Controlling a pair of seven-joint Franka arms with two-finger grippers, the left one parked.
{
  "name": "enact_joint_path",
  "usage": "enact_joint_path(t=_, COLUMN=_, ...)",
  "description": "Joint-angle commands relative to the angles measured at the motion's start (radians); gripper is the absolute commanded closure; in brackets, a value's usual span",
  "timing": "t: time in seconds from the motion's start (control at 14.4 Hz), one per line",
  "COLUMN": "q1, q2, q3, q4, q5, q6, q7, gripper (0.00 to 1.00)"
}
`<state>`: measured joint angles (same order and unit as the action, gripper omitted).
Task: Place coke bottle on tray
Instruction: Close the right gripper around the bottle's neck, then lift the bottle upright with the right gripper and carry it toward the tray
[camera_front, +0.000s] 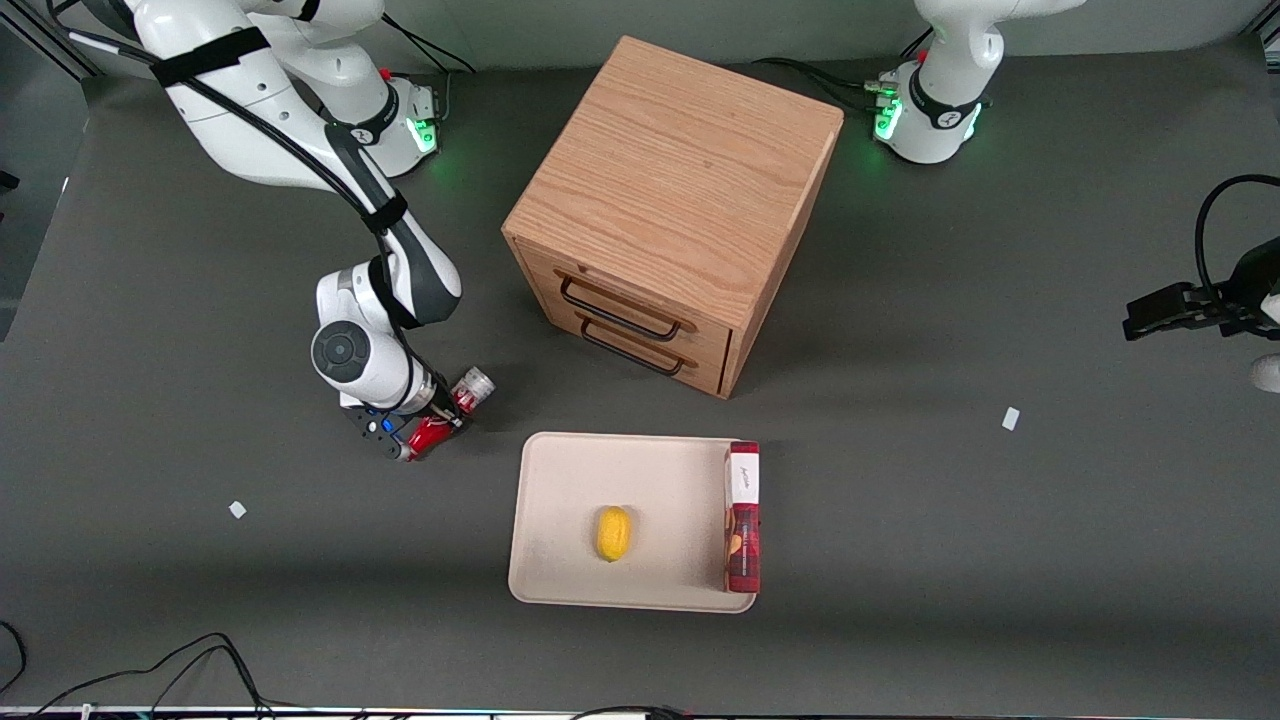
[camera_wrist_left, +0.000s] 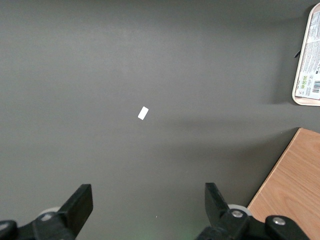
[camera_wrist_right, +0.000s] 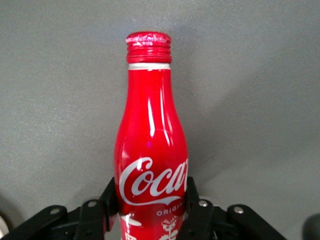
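One coke bottle, one tray, one lemon and one red box. The gripper clamps the bottle's body on both sides, apparently tilted, low over the table beside the tray. The arm is bent down, wrist turned sideways.

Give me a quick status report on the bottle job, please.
Gripper shut on coke bottle, beside the tray. Bottle not on tray yet. Lemon and red box already on it; space between.

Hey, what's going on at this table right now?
The working arm's hand is shut on the coke bottle, holding it tilted beside the tray, toward the working arm's end of the table. The bottle isn't on the tray yet. A yellow lemon and a red box already sit on it.
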<state>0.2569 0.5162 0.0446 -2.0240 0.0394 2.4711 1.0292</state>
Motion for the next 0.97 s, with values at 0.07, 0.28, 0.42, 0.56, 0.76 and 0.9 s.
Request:
enact_joint_path(t=0.07, q1=0.004, q2=-0.040, q3=-0.002, q4=0.065, q5=0.001, q6=-0.113, q7=0.011, gripper=1.00)
enact_joint_path(t=0.28, q1=-0.002, q2=-0.074, q3=-0.002, q4=0.167, q5=-0.032, q6=-0.280, q7=0.003, gripper=1.00)
enact_joint_path(t=0.42, q1=-0.010, q2=-0.084, q3=-0.003, q4=0.250, q5=-0.032, q6=-0.401, q7=-0.040, gripper=1.00)
enact_joint_path(t=0.56, q1=-0.013, q2=-0.084, q3=-0.009, q4=0.353, q5=-0.032, q6=-0.518, q7=-0.089, gripper=1.00)
enact_joint_path(t=0.76, q1=-0.024, q2=-0.070, q3=-0.012, q4=0.540, q5=-0.032, q6=-0.656, q7=-0.208, gripper=1.00)
enact_joint_path(t=0.9, q1=-0.024, q2=-0.050, q3=-0.011, q4=0.641, q5=-0.032, q6=-0.713, q7=-0.302, gripper=1.00)
